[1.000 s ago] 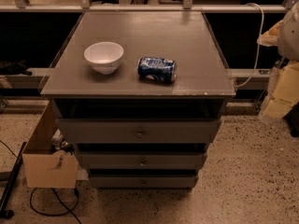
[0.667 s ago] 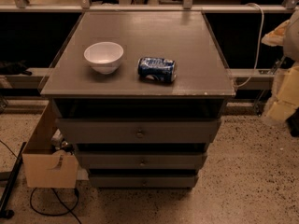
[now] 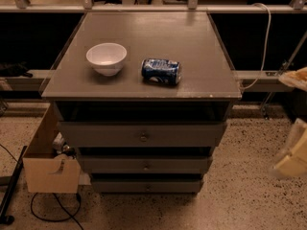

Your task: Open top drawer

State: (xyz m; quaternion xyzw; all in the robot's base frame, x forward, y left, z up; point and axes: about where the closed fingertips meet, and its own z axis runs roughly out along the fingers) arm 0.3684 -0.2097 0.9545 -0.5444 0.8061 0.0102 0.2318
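The top drawer (image 3: pixel 142 133) is the widest grey front, directly under the desk (image 3: pixel 144 28) top. Its small round knob (image 3: pixel 143 137) sits at centre, and it looks fully shut, roughly in line with the two narrower drawers (image 3: pixel 144 165) stacked below it. The hand (image 3: pixel 291 158) is a pale shape at the far right edge of the view. It is beside the desk higher than the desk top, well apart from the knob and touching nothing. It is wide open. My guess is that it hangs out to the side so that it can come round to face the drawer fronts, since the knob can only be reached from the front. A white bowl (image 3: pixel 106 57) and a blue can (image 3: pixel 161 71) lying on its side rest on the desk top near each other. They are back from the front lip, so pulling the drawer should not disturb them. A cardboard box (image 3: pixel 48 172) stands on the floor against the desk's left side, out of the drawer's path. Compared with a second ago, the pale arm parts on the right have sunk a little and moved slightly further toward the edge of the view. The drawer, bowl, can and box have not moved.
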